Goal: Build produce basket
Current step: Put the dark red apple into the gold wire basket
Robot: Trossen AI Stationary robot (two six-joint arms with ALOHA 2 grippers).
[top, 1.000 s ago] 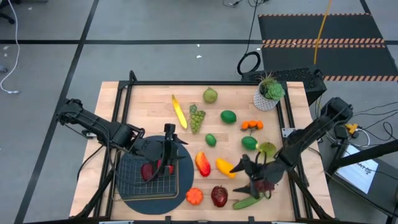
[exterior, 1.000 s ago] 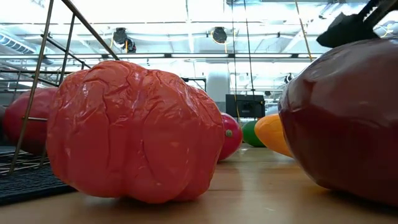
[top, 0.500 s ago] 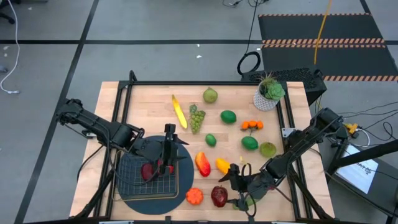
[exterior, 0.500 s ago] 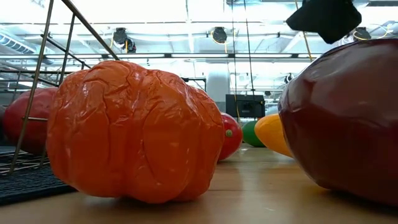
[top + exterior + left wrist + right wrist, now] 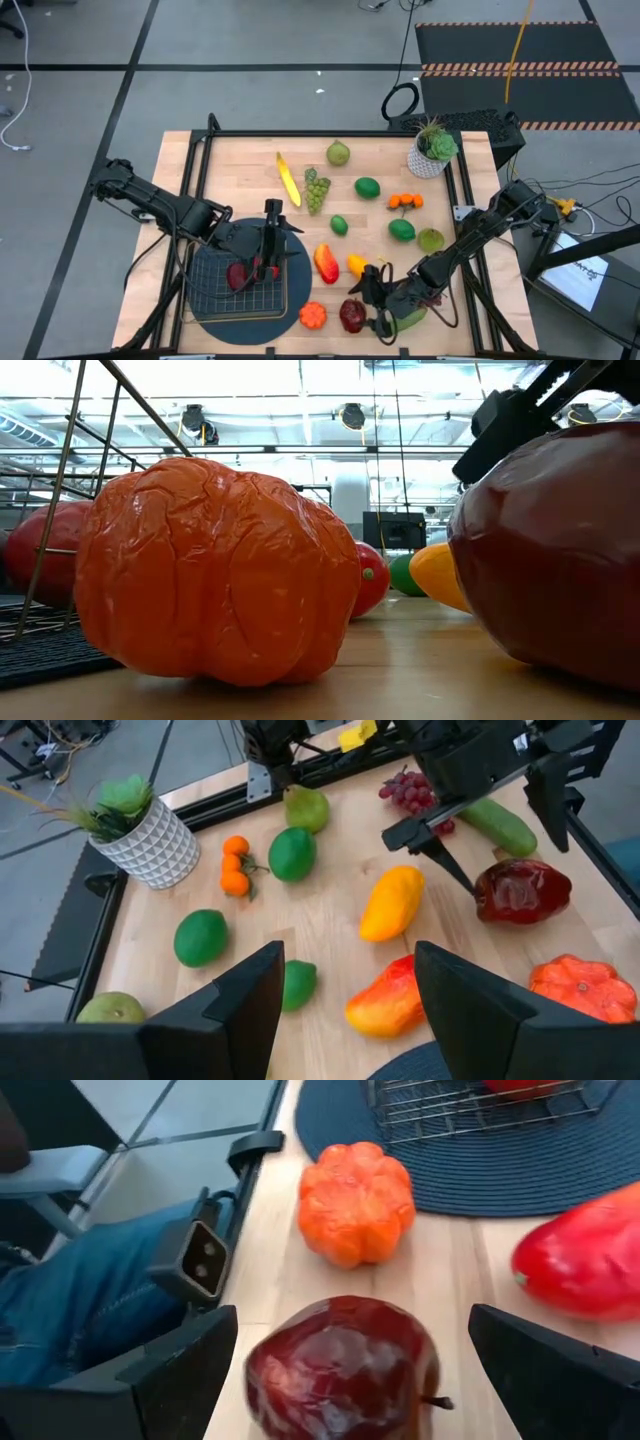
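Glossy dark-red plastic apple (image 5: pixel 342 1365) at lower centre, wrinkled shiny orange plastic pumpkin (image 5: pixel 356 1202), pale matt wooden tabletop (image 5: pixel 240 165), dark wire-mesh metal basket (image 5: pixel 220 285).

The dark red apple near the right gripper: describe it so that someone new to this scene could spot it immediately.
Start at the round dark mat under the wire basket at the table's near left. Beside the mat sits a ribbed orange pepper, and next along that near edge is the dark red apple, with the open right gripper at it. It is glossy, deep maroon and smooth, unlike the ribbed orange pepper.
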